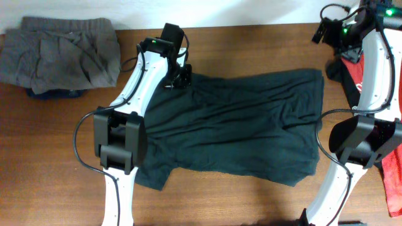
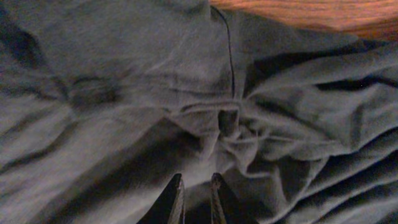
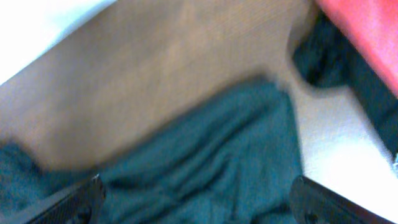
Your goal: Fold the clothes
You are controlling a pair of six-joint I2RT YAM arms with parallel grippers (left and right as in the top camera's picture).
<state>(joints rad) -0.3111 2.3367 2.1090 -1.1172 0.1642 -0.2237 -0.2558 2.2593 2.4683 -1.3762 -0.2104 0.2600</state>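
Overhead, we start at the near edge, where bare wooden worktop (image 1: 50,157) runs in front of the black T-shirt (image 1: 239,125). The shirt lies spread across the middle of the worktop, wrinkled, with one short sleeve hanging toward us at its left. A strip of red T-shirt (image 1: 394,172) shows at the near right edge, beside the right arm.

Farther back, the left end effector (image 1: 180,76) hovers above the shirt's far left part, and creases fan out from that spot. From the left wrist, we see its two fingers (image 2: 176,199) drawn in to a narrow slit (image 2: 196,180). The dark fabric (image 2: 124,93) lies loosely wrinkled below their tips, so we read them as empty above the shirt.

At the far right, the right end effector (image 1: 321,31) hangs above the worktop beyond the shirt's far right corner, not touching it. The right wrist view is blurred. In it the fingertips stand wide apart (image 3: 198,185) with nothing between them, the shirt (image 3: 217,143) lies below, and red cloth (image 3: 367,31) fills the upper right.

At the far left corner lies the grey garment (image 1: 59,53), crumpled, its elastic waist along the back edge. It rests on a dark blue cloth (image 1: 56,93) and lies well apart from the shirt.
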